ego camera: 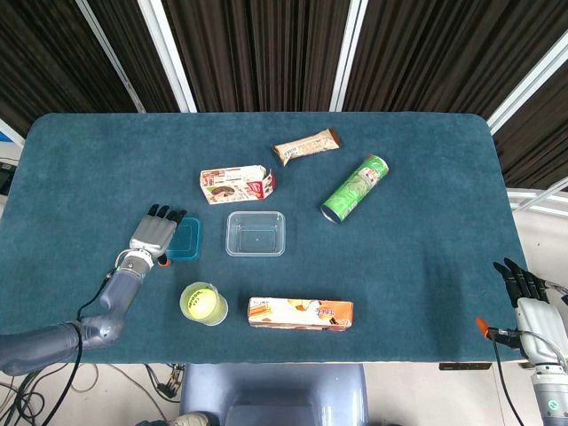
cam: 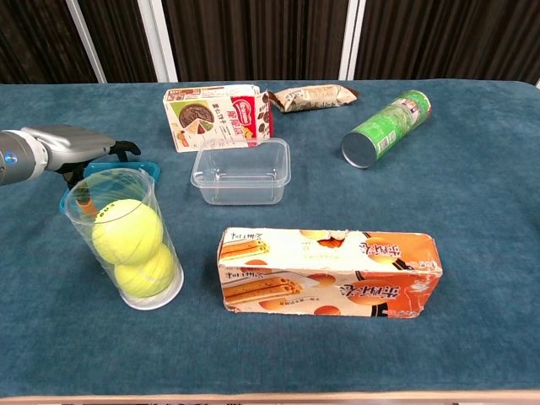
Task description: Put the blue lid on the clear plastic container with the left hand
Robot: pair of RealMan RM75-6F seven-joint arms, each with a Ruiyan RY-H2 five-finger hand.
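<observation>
The blue lid (ego camera: 188, 238) lies flat on the teal table, left of the clear plastic container (ego camera: 256, 232), with a small gap between them. My left hand (ego camera: 155, 235) lies flat with its fingers stretched over the lid's left edge, holding nothing. In the chest view the left hand (cam: 74, 147) reaches in from the left above the blue lid (cam: 150, 168), which is partly hidden behind the ball tube; the clear container (cam: 243, 171) stands empty at centre. My right hand (ego camera: 528, 297) hangs beyond the table's right front corner, fingers straight and empty.
A clear tube of tennis balls (ego camera: 202, 303) stands just in front of the lid. A long orange biscuit box (ego camera: 300, 312) lies in front of the container. Behind it are a red-and-white carton (ego camera: 236, 185), a snack bar (ego camera: 306, 146) and a green can (ego camera: 355, 188).
</observation>
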